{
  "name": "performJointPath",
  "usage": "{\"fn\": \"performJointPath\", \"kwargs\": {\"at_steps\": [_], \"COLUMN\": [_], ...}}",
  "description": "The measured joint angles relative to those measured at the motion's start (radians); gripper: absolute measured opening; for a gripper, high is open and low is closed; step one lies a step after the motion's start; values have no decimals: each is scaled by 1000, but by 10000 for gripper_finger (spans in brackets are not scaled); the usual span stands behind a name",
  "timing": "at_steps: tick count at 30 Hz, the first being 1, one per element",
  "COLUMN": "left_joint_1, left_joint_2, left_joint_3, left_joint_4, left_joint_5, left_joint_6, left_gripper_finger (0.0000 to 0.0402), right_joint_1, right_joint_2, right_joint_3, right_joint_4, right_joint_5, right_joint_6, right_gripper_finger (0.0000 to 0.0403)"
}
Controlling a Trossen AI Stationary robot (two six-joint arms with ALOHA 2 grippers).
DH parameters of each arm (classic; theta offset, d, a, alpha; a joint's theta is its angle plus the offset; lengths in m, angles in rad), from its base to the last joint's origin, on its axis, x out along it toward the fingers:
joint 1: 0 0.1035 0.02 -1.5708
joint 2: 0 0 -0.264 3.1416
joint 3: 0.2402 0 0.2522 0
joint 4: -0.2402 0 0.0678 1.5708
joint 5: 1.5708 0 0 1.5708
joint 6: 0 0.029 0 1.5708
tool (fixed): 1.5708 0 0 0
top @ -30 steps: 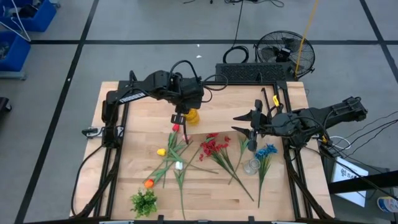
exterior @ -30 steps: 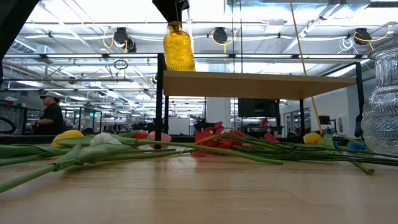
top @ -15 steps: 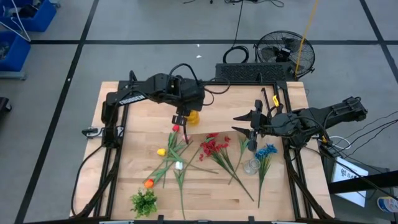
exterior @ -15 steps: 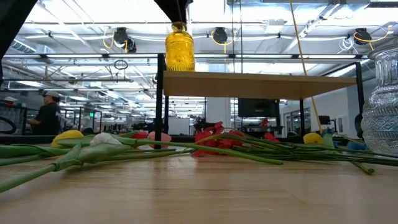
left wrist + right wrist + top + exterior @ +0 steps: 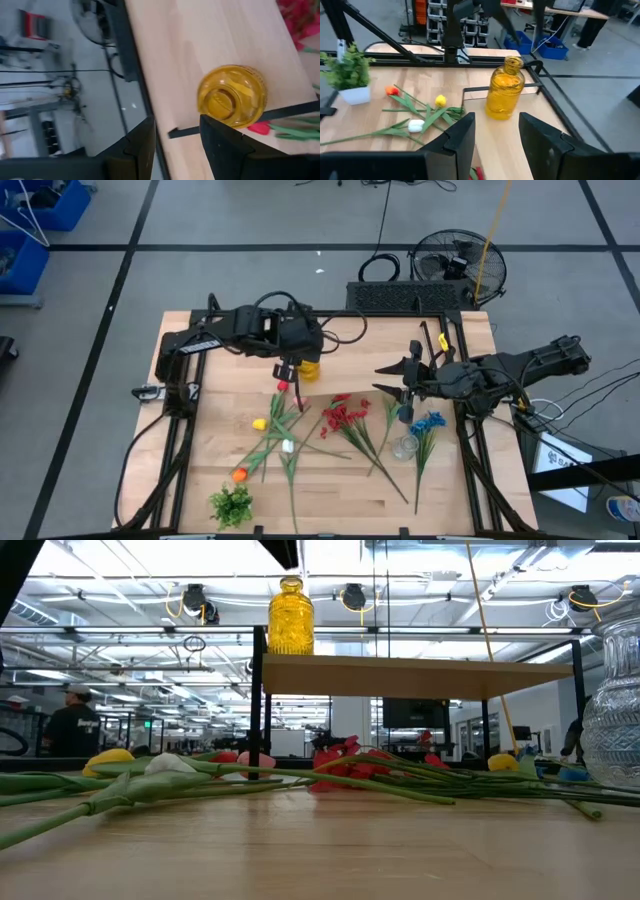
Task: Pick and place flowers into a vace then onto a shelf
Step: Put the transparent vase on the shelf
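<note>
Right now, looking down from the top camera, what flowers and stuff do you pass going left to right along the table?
Leafy green clump → yellow tulip → yellow vase → red berry spray → clear glass vase → blue blossoms.

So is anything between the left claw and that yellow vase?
Nothing visible. The left gripper hangs open just above the yellow vase, which stands on the shelf, with only air between them.
</note>
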Motion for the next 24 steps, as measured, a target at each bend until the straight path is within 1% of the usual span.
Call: {"fn": "performJointPath", "kwargs": {"at_steps": [3, 5, 9, 11, 13, 17, 20, 24], "left_joint_1": [-30, -48, -87, -103, -112, -126, -133, -136], "left_joint_2": [-44, -85, -187, -242, -288, -361, -393, -407], "left_joint_3": [2, 1, 2, 3, 2, 3, 2, 2], "left_joint_4": [26, 36, 94, 132, 127, 138, 133, 139], "left_joint_5": [-53, -63, -78, -70, -37, 14, 23, 23], "left_joint_6": [-33, -84, -263, -365, -447, -561, -596, -599], "left_gripper_finger": [161, 161, 161, 161, 161, 161, 161, 161], "right_joint_1": [7, 8, 7, 14, 31, 72, 106, 136], "right_joint_2": [0, 0, 3, 15, 33, 84, 128, 190], "right_joint_3": [0, 0, 0, 2, 1, 0, 0, 0], "right_joint_4": [-13, -55, -167, -259, -388, -624, -657, -656], "right_joint_5": [-105, -165, -289, -368, -447, -568, -624, -621], "right_joint_6": [25, 55, 202, 301, 392, 534, 579, 584], "right_gripper_finger": [146, 146, 146, 146, 146, 146, 146, 146]}}
